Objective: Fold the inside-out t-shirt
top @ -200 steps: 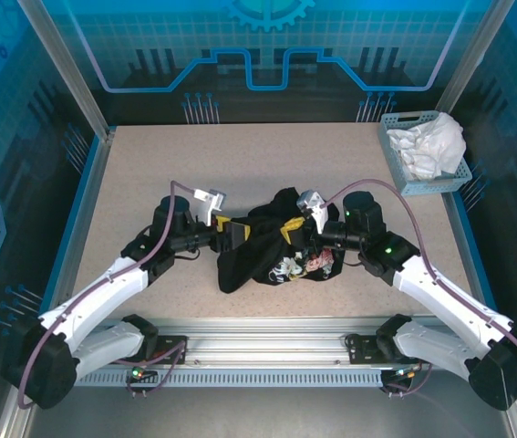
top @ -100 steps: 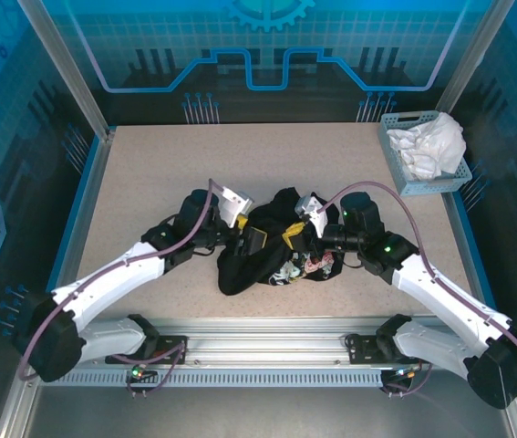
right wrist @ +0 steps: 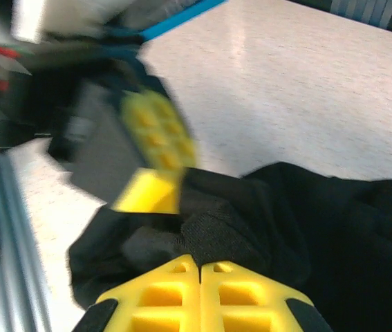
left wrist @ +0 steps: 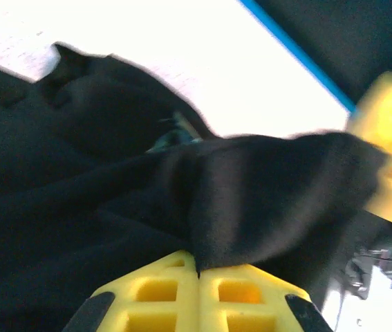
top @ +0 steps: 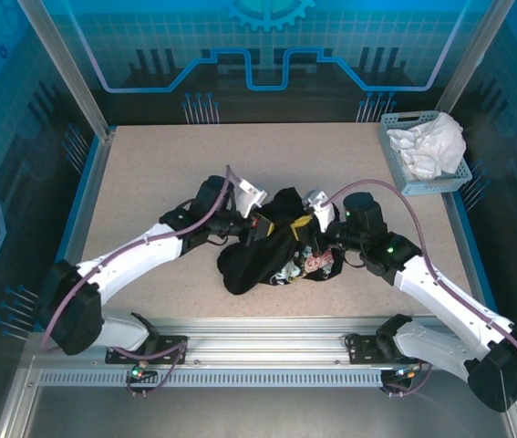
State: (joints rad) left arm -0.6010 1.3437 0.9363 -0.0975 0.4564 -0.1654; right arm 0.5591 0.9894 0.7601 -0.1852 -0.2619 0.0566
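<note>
The inside-out t-shirt [top: 260, 260] lies crumpled in a black heap at the table's middle, its red-and-white graphic [top: 314, 263] showing on the right side. My left gripper [top: 261, 227] is at the heap's upper left, and its yellow jaws are shut on a fold of black cloth [left wrist: 251, 207]. My right gripper [top: 303, 223] is close beside it at the heap's top, shut on another bunched fold [right wrist: 213, 235]. The two grippers stand a few centimetres apart. In the left wrist view my left gripper [left wrist: 198, 271] pinches the cloth; in the right wrist view my right gripper [right wrist: 200, 265] does.
A light blue basket [top: 398, 169] holding a white cloth garment [top: 433, 143] stands at the back right corner. Bare speckled tabletop [top: 167, 164] surrounds the heap. Blue rails edge the table left and right, and a metal rail runs along the front.
My left arm has reached rightward into the shirt, and its jaws have gone from open to shut on the cloth. The right gripper has stayed shut and barely moved.
</note>
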